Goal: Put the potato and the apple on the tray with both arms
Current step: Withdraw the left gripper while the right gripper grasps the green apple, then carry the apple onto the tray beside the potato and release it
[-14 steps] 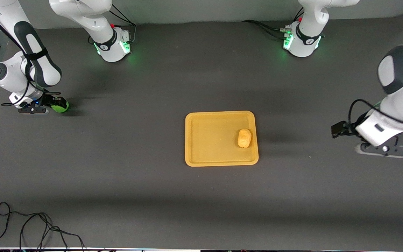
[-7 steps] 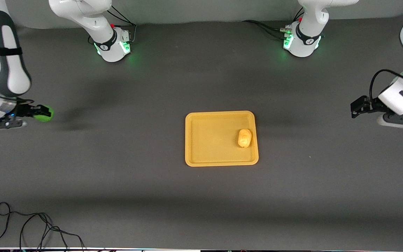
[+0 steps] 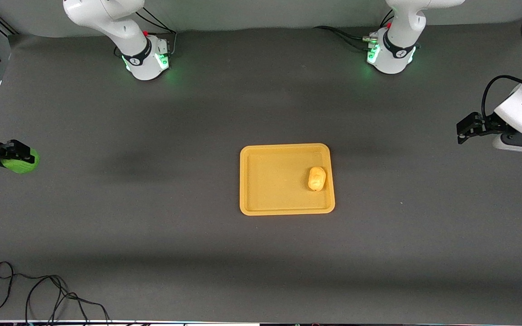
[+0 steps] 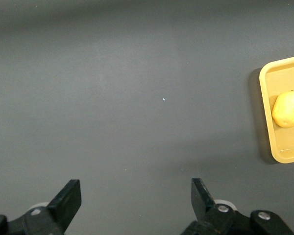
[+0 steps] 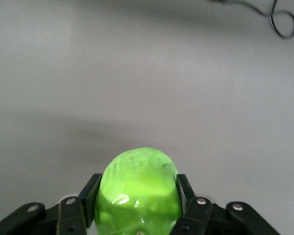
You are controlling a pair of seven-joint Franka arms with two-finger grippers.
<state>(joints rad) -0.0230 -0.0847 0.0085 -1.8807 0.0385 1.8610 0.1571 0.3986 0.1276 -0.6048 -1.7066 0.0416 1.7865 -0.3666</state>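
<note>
Your apple has travelled over the last second: it was low over the table at the right arm's end, closer in toward the middle, and now it hangs at the very edge of the front view, carried up and outward. The right gripper has its fingers closed on the fruit's two sides, and the right wrist view shows the apple filling the gap between the pads with bare table well below it. So the pick looks done and secure, but the apple is, if anything, farther from the tray than it was, and you have the whole carry inward ahead of you.

The potato has not moved. It lies on the tray floor, close to the rim on the left arm's side, which I judge leaves most of the tray free for the apple.

The left gripper has pulled away from the tray toward its own end of the table and risen a little; its fingers stand wide apart with nothing between them, the left wrist view looking down on open table with the potato and tray corner at its margin. Treat that arm as finished and waiting clear.

The right arm is folded out past the table's edge, wrist turned so the gripper points almost straight down.
</note>
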